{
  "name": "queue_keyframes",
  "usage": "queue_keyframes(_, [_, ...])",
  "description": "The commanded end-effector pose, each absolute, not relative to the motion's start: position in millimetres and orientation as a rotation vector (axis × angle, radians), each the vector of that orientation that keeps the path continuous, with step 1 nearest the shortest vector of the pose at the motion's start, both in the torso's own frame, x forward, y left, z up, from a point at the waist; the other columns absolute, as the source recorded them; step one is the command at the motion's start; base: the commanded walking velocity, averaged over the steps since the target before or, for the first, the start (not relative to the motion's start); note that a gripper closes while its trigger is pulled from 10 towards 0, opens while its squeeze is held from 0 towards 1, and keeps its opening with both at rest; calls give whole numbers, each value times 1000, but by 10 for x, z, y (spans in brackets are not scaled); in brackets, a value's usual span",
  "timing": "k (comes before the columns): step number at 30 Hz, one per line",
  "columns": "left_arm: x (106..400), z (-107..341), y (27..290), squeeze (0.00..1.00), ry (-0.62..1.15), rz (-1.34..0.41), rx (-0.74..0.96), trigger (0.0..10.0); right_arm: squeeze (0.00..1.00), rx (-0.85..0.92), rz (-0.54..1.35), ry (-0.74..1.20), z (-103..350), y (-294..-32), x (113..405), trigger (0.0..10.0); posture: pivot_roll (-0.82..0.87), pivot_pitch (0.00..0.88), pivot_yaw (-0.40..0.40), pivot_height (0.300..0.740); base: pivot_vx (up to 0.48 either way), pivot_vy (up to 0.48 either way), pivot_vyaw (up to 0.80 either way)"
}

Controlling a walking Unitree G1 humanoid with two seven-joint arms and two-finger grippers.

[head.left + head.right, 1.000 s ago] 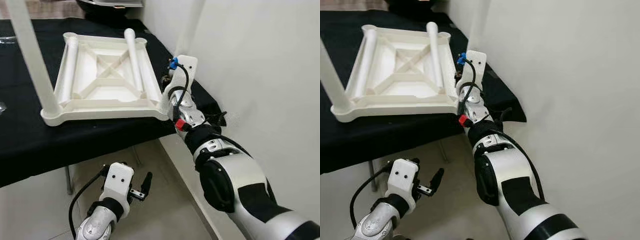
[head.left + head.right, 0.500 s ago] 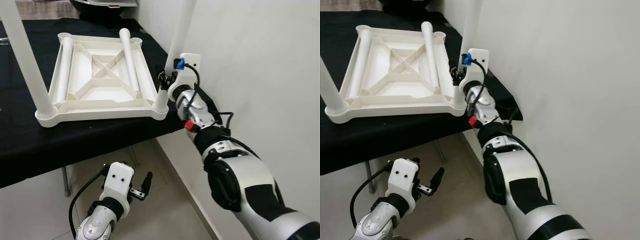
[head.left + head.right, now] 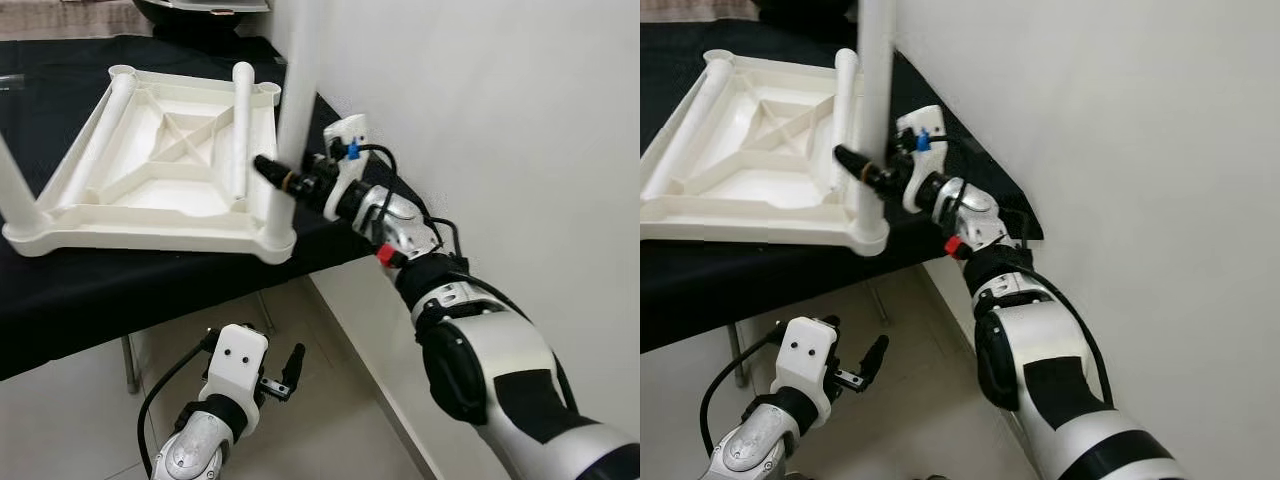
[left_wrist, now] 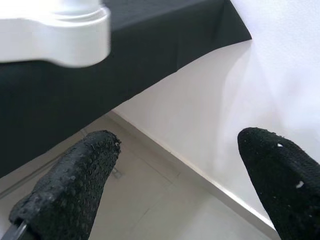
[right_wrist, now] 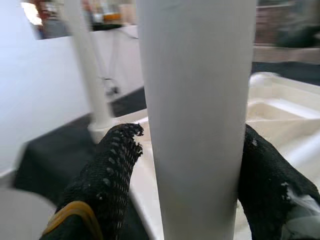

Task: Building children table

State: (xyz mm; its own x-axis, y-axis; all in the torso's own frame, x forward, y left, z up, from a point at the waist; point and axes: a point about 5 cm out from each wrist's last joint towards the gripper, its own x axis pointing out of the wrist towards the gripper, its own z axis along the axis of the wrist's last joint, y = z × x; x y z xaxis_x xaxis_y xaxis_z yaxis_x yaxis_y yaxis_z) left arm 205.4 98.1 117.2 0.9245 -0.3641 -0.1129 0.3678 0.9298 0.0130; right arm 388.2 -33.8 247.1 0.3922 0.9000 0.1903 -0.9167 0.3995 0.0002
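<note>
Since a second ago the right arm has swung its wrist round from the corner of the tabletop, and the right gripper now reaches sideways across the upright leg standing in the near right corner socket; the tabletop has also slid in the head views. Seen along the right wrist, the two black fingers sit on either side of the white leg, around it but not closed on it. White and upside down, the tabletop lies on the black cloth over the bench, ribs crossing in an X, with its near right corner close to the cloth's edge by the white wall. Two loose legs lie flat inside the frame, one along the left side and one right of the centre, and another upright leg rises at the near left corner. Down below, the left gripper hangs idle over the pale floor, its fingers well apart and holding nothing.
</note>
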Motion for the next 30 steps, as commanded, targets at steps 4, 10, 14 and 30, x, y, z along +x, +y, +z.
queue_keyframes(4, [2048, 1133, 970, 0, 128, -377, 34, 10000, 0, 125, 1371, -142, 2413, -254, 3761, 10000, 115, 107, -180, 740, 0, 0, 0])
queue_keyframes(10, [2045, 1134, 971, 0, 131, -376, 31, 10000, 0, 52, 1482, -114, 2401, -100, 3686, 10000, 114, 111, -187, 740, 0, 0, 0])
queue_keyframes(14, [2044, 1143, 963, 0, 128, -376, 28, 10000, 0, 25, 1405, -151, 2478, 89, 3682, 10000, 115, 115, -189, 740, 0, 0, 0])
queue_keyframes(30, [2059, 1147, 955, 0, 123, -366, 23, 10000, 0, -9, 833, -115, 2525, 103, 3917, 0, 103, 126, -200, 740, 0, 0, 0])
